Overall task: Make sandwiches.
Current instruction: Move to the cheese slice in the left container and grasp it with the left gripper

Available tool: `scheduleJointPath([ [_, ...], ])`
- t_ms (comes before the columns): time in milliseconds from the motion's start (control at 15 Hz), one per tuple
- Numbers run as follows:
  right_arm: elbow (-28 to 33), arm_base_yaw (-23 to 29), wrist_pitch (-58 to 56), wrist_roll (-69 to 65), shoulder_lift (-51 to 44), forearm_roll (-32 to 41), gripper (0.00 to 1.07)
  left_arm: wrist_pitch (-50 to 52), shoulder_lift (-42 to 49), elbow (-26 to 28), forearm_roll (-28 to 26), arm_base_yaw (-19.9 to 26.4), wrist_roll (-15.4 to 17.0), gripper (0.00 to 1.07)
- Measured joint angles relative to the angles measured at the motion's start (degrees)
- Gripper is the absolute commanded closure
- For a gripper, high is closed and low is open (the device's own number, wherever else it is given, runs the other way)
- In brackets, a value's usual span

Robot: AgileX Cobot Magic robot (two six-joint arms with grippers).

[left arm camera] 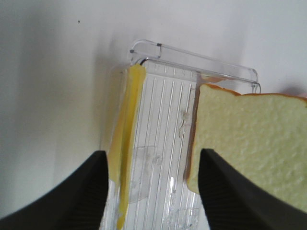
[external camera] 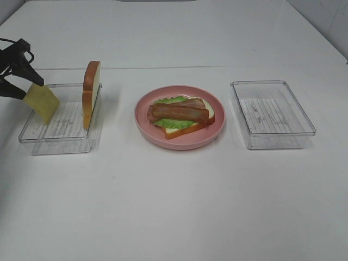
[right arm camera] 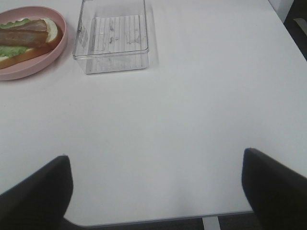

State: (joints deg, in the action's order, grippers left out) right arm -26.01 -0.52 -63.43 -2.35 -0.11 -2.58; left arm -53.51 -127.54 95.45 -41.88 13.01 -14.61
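A pink plate [external camera: 142, 117] in the middle holds the open sandwich [external camera: 181, 115]: a bread slice, green lettuce and bacon strips on top. It also shows in the right wrist view [right arm camera: 26, 38]. A second bread slice [external camera: 91, 93] stands on edge in the left clear tray [external camera: 60, 145]. A yellow cheese square [external camera: 43, 103] leans at that tray's left wall. My left gripper [external camera: 32, 89] is over the cheese's top edge, jaws apart. In the left wrist view the cheese [left arm camera: 127, 143] is close by one finger [left arm camera: 91, 191] and the bread [left arm camera: 254, 143] by the other. My right gripper [right arm camera: 156, 158] is open and empty.
An empty clear tray [external camera: 272, 84] stands to the right of the plate; it also shows in the right wrist view [right arm camera: 110, 60]. The right gripper hangs over bare white table near the front edge and does not show in the high view.
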Motion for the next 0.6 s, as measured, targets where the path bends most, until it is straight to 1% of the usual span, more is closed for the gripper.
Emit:
scheduleJointPath([
  [67,0.00,0.00,0.00,0.00,0.00,0.00,0.16,0.11,0.00,0.00,0.92,0.00,0.92,0.71],
  [200,0.00,0.00,0.00,0.00,0.00,0.00,0.16,0.52,-0.06,0.00,2.35,0.00,1.89,0.72],
  [267,0.00,0.00,0.00,0.00,0.00,0.00,0.16,0.86,-0.23,0.00,3.32,0.00,2.64,0.78],
  [333,0.00,0.00,0.00,0.00,0.00,0.00,0.16,1.09,-0.34,0.00,3.90,-0.11,3.27,0.90],
  [467,0.00,0.00,0.00,0.00,0.00,0.00,0.16,1.26,-0.34,0.00,4.24,-0.11,3.61,1.07],
  [600,0.00,0.00,0.00,0.00,0.00,0.00,0.16,1.72,-0.34,0.00,5.10,-0.29,3.84,1.07],
])
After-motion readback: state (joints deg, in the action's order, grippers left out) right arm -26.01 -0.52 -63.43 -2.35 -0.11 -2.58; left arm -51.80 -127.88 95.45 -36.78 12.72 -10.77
